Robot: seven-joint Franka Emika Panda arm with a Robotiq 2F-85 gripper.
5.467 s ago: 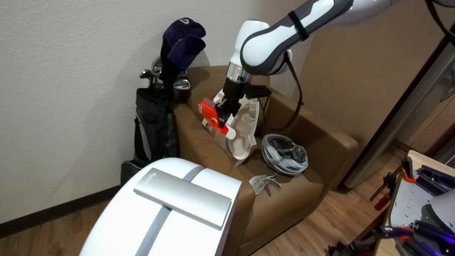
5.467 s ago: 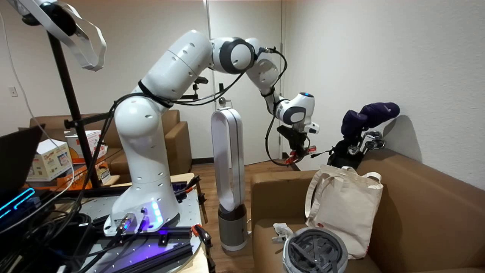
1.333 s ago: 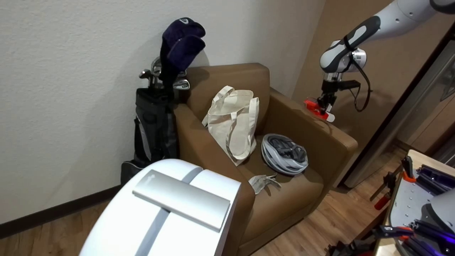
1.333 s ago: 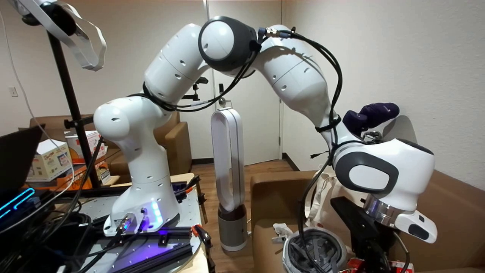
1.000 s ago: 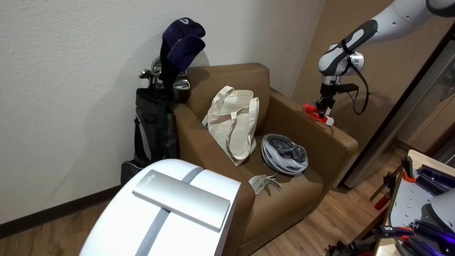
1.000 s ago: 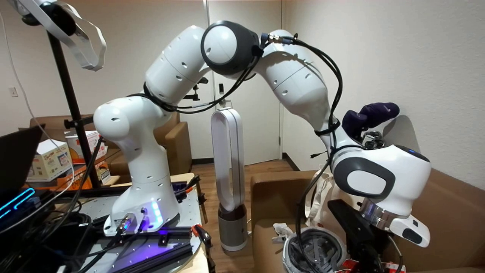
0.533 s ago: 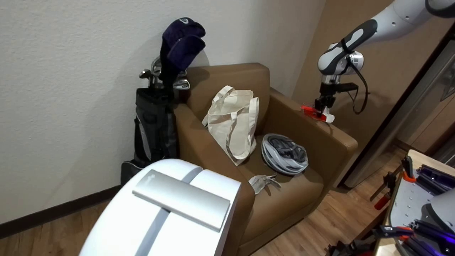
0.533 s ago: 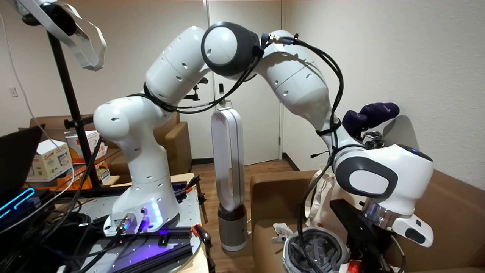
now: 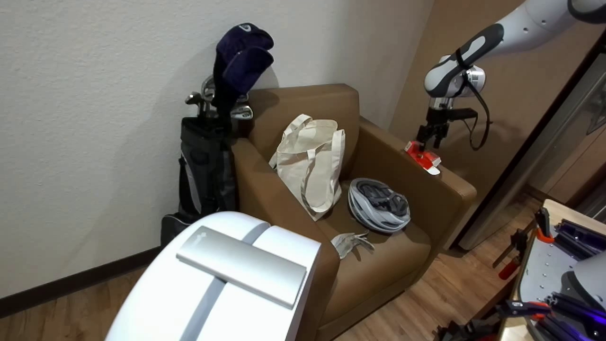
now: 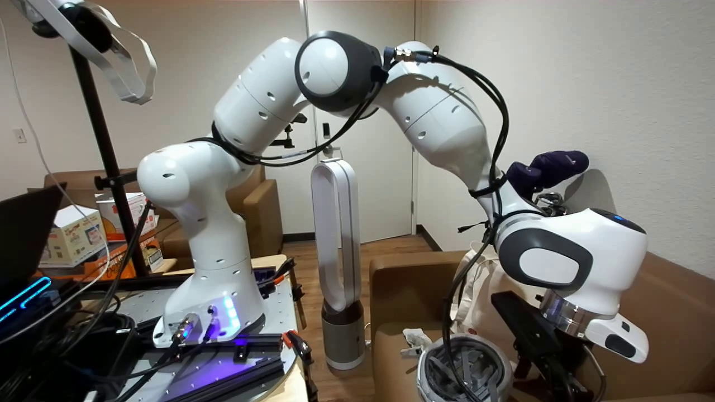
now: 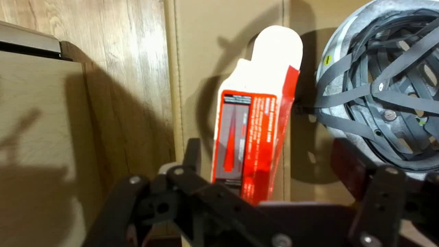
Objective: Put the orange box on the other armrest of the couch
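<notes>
Wrist view: the orange box lies printed face up on the other armrest, its length running roughly along it, with a loose white flap that appears to reach past the armrest's inner edge. The gripper has let go: its jaws stand wide apart at the near end of the box, which is closer to one finger; whether that finger touches it I cannot tell. Half a second ago the box was pinched between the fingers just over the armrest; now it sits lower and the fingers have parted. I judge the placing all but done. What seems left is to rise straight up and clear, since a sideways brush could tip the box off onto the seat.

Around it, an exterior view shows a helmet and a pale glove on the seat of the couch, a cream bag near its back, and a golf bag beyond the opposite armrest. Farther out, in an exterior view, the arm reaches over from the table; the box is not clearly visible there.
</notes>
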